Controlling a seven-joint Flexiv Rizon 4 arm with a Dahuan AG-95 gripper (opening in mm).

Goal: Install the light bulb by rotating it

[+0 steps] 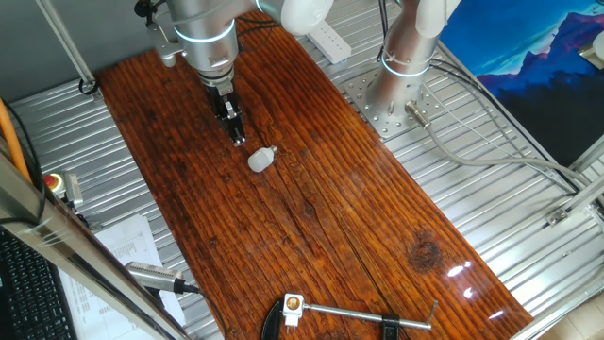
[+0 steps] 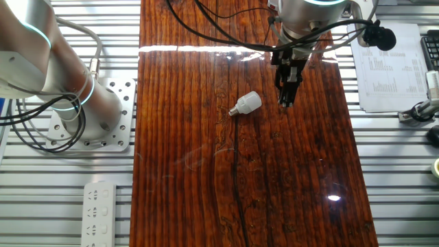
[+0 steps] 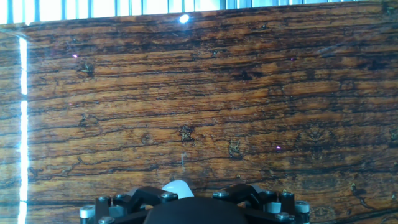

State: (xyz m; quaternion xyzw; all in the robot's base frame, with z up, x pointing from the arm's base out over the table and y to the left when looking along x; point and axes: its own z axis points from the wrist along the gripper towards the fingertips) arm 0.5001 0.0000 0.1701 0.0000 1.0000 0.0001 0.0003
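Note:
The light bulb lies on its side on the dark wooden table top, with its narrow base pointing away from the gripper; in the other fixed view the light bulb has its screw base toward the left. My gripper hangs point-down high above the table near the dome end, not touching it. Its gripper tips look pressed together, with nothing between them. In the hand view only the bulb's white dome peeks over the dark gripper body at the bottom edge.
A metal clamp with a small white and orange part sits at the table's near edge. A second arm's base stands on the metal frame beside the table. A white power strip and printed papers lie off the wood.

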